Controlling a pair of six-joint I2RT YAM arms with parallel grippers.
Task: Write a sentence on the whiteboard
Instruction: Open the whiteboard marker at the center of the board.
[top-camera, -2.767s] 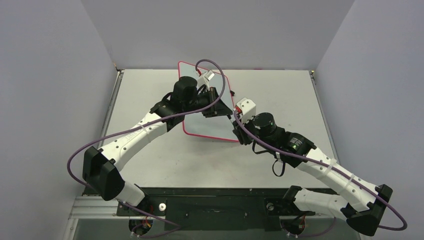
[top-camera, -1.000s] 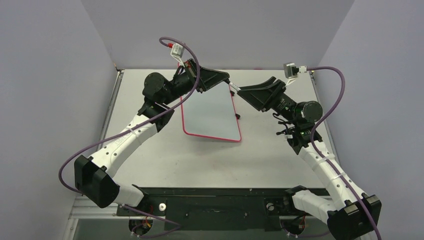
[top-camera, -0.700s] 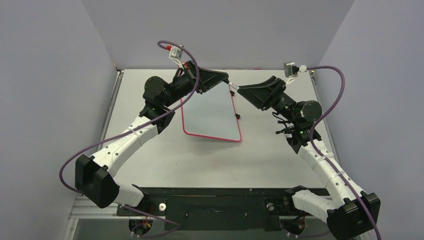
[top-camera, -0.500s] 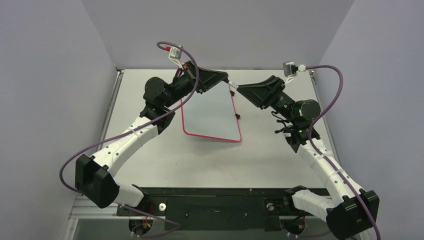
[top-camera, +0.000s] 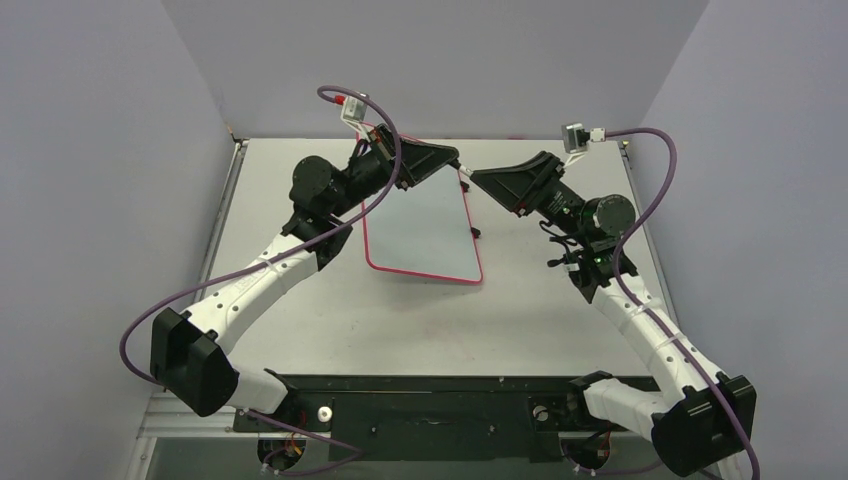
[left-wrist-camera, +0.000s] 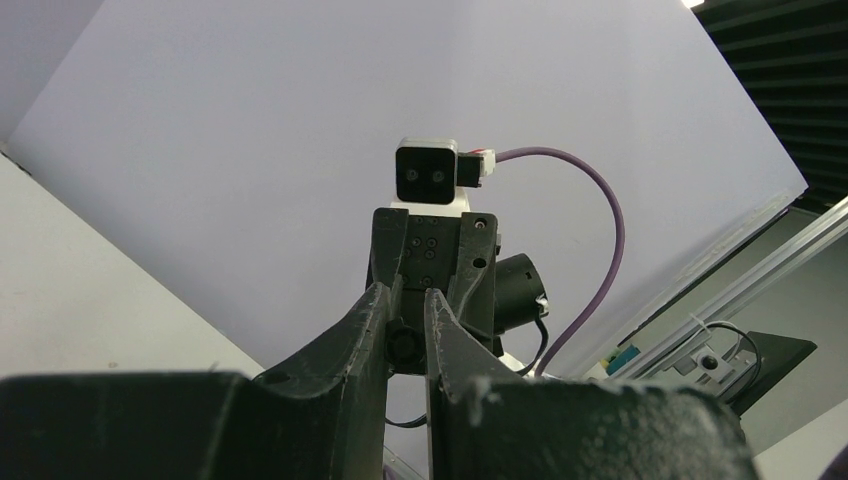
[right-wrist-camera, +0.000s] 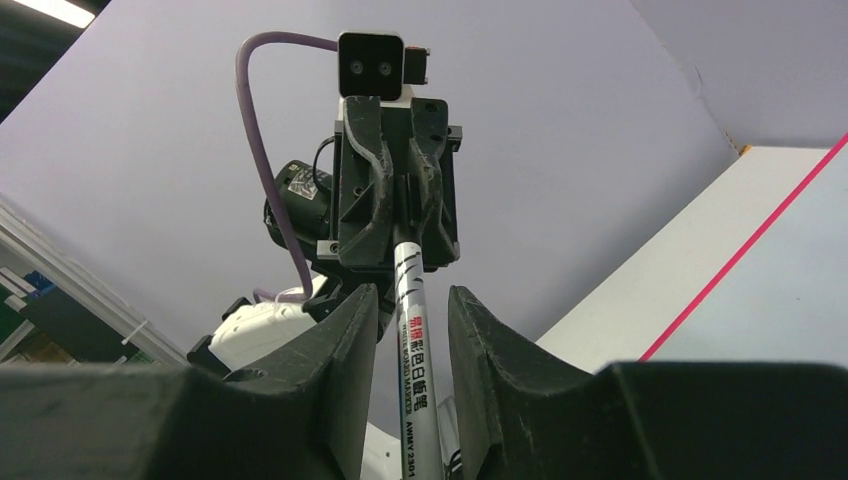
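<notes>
Toward the far middle of the bench (top-camera: 540, 320), the whiteboard (top-camera: 425, 235) is propped up at a tilt. Its red rim is showing along the near and right edges, and the left arm (top-camera: 270, 270) is covering its far left corner. Both arms are reaching in over the board's far right corner, with their jaws pointing at each other almost tip to tip. The left jaws are clenching one end of a marker (right-wrist-camera: 412, 330), which is sticking straight out toward the right arm (top-camera: 640, 320). The right jaws are standing apart on either side of the white barrel with a slim gap on each side, so they are not gripping it. Red and black printing is running along the barrel. From the left wrist, only a dark round end is showing between the clenched fingers (left-wrist-camera: 365, 330). Purple cables (top-camera: 650, 150) are looping over both wrists.
</notes>
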